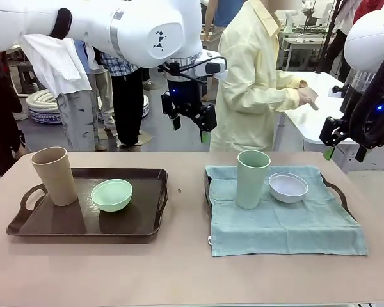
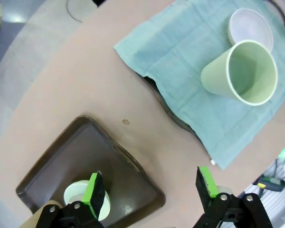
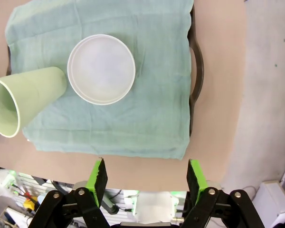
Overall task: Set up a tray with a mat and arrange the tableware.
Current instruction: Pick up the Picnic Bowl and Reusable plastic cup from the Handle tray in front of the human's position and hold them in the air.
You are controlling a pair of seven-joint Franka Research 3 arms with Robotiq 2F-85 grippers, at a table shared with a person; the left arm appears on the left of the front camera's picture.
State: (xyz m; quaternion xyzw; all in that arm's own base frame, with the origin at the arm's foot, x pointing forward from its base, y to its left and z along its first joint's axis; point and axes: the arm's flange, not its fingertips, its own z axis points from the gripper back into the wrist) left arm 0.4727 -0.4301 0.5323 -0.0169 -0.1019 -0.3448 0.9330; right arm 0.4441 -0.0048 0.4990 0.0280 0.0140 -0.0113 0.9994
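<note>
The left gripper (image 1: 191, 130) hangs in the air with its green-padded fingers spread wide and nothing between them. Below it and off to its left lies a dark brown rectangular tray with handles (image 1: 150, 174) on the tan table top (image 1: 179, 268). On that tray stands a tall tan handleless cup (image 1: 54, 176), upright at the end farthest from this gripper. A small round mint green bowl (image 1: 112, 194) sits just beside the cup, on the side nearer the gripper. In the left wrist view, bare table shows in the gap between the fingers. There the mint green bowl peeks out from behind one finger (image 2: 94, 189), near the tray's middle.

Below the left gripper and to its right lies a teal cloth mat (image 1: 288, 224), draped over a second dark tray (image 1: 333, 187) whose handle shows past the cloth's edge. On the mat a tall sage green handleless cup (image 1: 253, 179) stands upright. A small round white bowl (image 1: 288, 187) sits just beside it, on the side toward the right gripper (image 1: 344, 152).

The right gripper hangs off the mat's far right corner, higher than the cup's rim, with its fingers held apart and nothing between them. In the right wrist view the white bowl lies ahead of the fingers on the mat, and the sage green cup is beside it toward the picture's left. A strip of bare table separates the fingertips from the mat's nearest edge.

Beyond the left gripper, a person in a pale yellow shirt (image 1: 253, 83) stands at the far side, one hand (image 1: 307, 97) held out toward another table.
</note>
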